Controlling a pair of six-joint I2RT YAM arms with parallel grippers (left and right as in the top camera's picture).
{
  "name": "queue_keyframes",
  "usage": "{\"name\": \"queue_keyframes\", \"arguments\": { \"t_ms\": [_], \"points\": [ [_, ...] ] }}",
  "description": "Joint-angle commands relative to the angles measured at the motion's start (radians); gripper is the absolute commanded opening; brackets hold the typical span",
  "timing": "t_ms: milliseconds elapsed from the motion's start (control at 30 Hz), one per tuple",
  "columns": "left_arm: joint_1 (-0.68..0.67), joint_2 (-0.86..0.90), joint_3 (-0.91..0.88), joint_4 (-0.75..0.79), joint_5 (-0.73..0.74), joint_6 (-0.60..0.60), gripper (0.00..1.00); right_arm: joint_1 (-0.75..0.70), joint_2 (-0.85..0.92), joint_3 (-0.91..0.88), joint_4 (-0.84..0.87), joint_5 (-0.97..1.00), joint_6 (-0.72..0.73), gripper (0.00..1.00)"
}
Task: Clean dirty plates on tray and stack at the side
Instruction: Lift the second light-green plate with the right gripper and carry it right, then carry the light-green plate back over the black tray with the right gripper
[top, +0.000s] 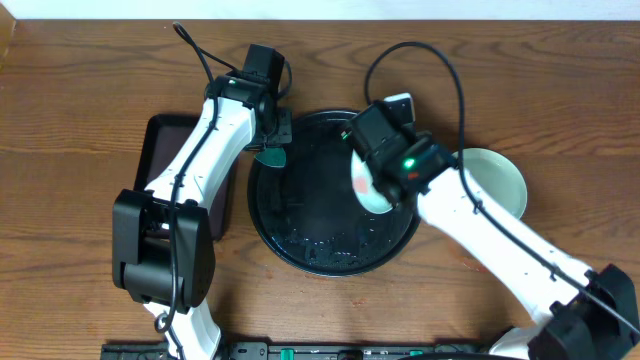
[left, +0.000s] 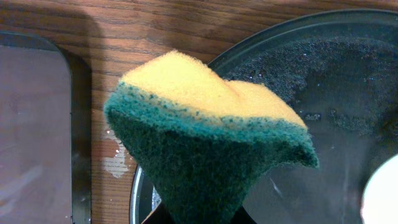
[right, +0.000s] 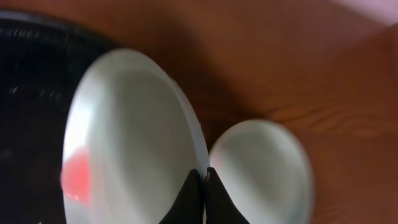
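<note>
A: What is the left gripper carrying?

B: It is squeezing one sponge, soft yellow foam over a coarse green scouring layer, bent into a wedge by the grip. Below it the round black tray is showing a raised rim and a speckled, gritty-looking floor. A dark rectangular tray is lying to the gripper's other side.

A: And the right gripper?

B: Its fingers are pressing together on the rim of a mint-green plate, smooth and glossy, tilted over the black tray (one red smear is sitting on its face). A second plate is resting flat on the wooden table just past the fingertips. Two plates are showing in all.
</note>
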Motion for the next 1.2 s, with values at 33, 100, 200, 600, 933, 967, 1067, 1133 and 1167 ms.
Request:
{"name": "queue_keyframes", "arguments": {
  "t_ms": [33, 100, 200, 600, 933, 967, 1067, 1133, 1167],
  "points": [
    [0.000, -0.017, -0.012, 0.002, -0.002, -0.013, 0.07, 0.093, -0.042, 0.013, 0.000, 0.347, -0.008, 0.01],
    [0.000, -0.017, -0.013, 0.000, -0.002, -0.013, 0.07, 0.113, -0.042, 0.013, 0.001, 0.366, -0.008, 0.01],
    [0.000, -0.018, -0.013, 0.003, -0.002, -0.013, 0.07, 0.121, -0.042, 0.013, 0.009, 0.350, -0.008, 0.01],
    [0.000, -0.018, -0.013, 0.004, -0.002, -0.013, 0.07, -0.045, -0.040, 0.012, 0.021, -0.132, -0.008, 0.02],
    [-0.001, -0.018, -0.013, 0.008, -0.002, -0.013, 0.07, -0.430, -0.023, 0.012, -0.008, -0.654, -0.100, 0.31],
    [-0.001, -0.018, -0.013, 0.009, -0.002, -0.013, 0.08, -0.456, -0.017, 0.012, -0.019, -0.678, -0.109, 0.33],
    [0.000, -0.018, -0.013, 0.012, -0.002, -0.013, 0.07, -0.551, 0.016, 0.012, -0.087, -0.742, -0.145, 0.41],
    [0.000, -0.017, -0.013, 0.012, -0.002, -0.013, 0.08, -0.591, 0.043, 0.012, -0.132, -0.767, -0.172, 0.46],
    [0.000, -0.018, -0.013, 0.012, -0.002, -0.013, 0.07, -0.608, 0.058, 0.012, -0.152, -0.777, -0.187, 0.49]
  ]
}}
